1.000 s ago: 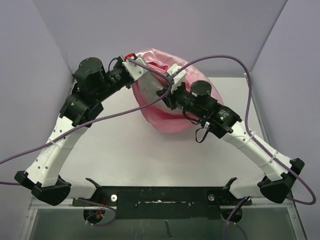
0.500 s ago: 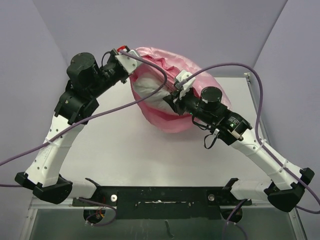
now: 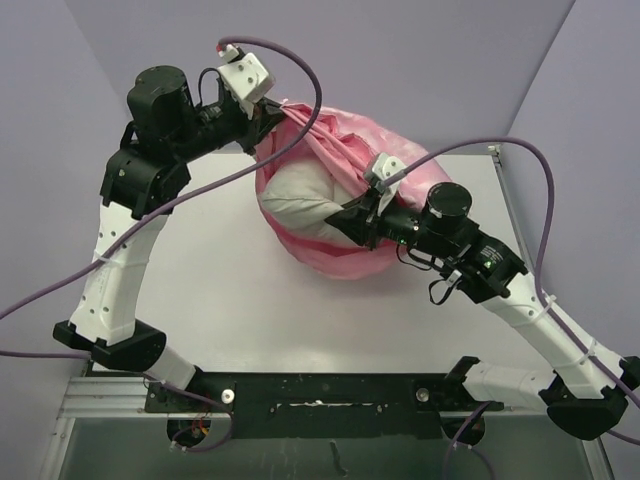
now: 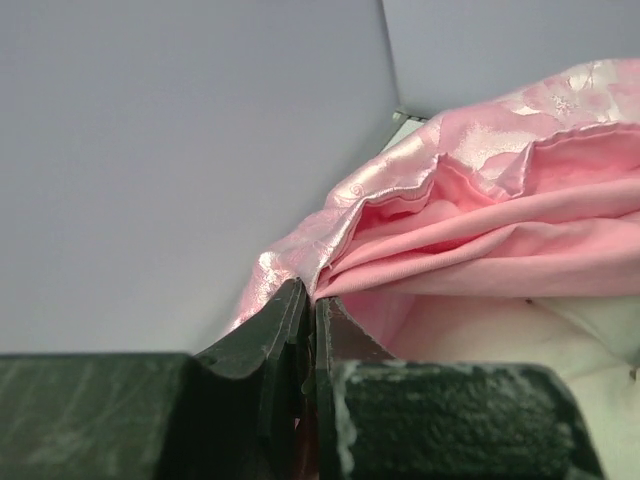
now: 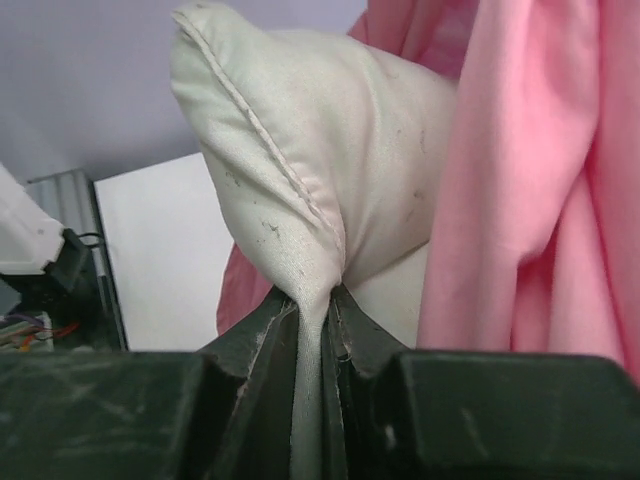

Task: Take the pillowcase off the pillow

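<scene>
The pink satin pillowcase (image 3: 345, 160) hangs over the back middle of the table, its mouth open toward the front. The off-white pillow (image 3: 300, 205) shows through that mouth. My left gripper (image 3: 272, 118) is shut on the pillowcase's hemmed edge (image 4: 330, 235) and holds it up at the back left. My right gripper (image 3: 345, 222) is shut on a pinched fold of the pillow (image 5: 300, 200), inside the mouth, with pink fabric (image 5: 530, 180) hanging to its right.
The white table (image 3: 300, 310) stands between grey walls, with its right edge (image 3: 510, 220) near the right arm. Purple cables (image 3: 470, 145) loop over both arms. The black rail (image 3: 320, 390) holds the arm bases at the front.
My left gripper has risen and pulled back with the pillowcase edge, stretching the mouth open. My right gripper has drawn forward with the pillow. More of the pillow shows.
</scene>
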`<action>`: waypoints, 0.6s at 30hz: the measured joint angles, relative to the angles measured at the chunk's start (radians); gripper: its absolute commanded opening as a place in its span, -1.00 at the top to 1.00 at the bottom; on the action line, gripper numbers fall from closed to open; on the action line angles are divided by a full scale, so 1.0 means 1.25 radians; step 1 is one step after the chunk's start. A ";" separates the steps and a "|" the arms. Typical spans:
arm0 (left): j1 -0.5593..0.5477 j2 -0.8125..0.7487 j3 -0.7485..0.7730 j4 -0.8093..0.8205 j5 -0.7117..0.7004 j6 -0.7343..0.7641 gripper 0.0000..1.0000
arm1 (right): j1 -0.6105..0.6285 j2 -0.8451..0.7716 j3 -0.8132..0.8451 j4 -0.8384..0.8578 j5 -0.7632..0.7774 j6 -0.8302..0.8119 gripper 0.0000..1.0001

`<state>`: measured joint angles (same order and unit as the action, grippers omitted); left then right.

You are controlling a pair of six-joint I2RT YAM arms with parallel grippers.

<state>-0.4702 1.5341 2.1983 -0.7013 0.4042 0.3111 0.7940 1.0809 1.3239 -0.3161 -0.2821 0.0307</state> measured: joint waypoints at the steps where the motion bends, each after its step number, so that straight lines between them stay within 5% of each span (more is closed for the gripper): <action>1: 0.001 0.010 0.016 -0.012 0.007 -0.015 1.00 | -0.003 0.005 0.011 -0.001 -0.023 0.015 1.00; 12: 0.002 0.096 0.021 -0.077 0.026 -0.122 0.92 | -0.007 0.074 0.225 0.098 -0.169 0.169 1.00; 13: 0.003 0.095 -0.006 -0.075 0.034 -0.130 0.75 | -0.007 0.083 0.251 0.103 -0.170 0.172 1.00; 16: 0.016 0.092 -0.086 -0.060 0.073 -0.161 -0.58 | -0.010 0.096 0.279 0.107 -0.164 0.171 1.00; 18: 0.046 0.092 -0.129 -0.059 0.111 -0.179 -0.75 | -0.011 0.096 0.279 0.096 -0.157 0.167 1.00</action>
<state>-0.4126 1.6485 2.0373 -0.7750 0.5426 0.0875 0.7803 1.2007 1.6726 -0.1959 -0.4789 0.2398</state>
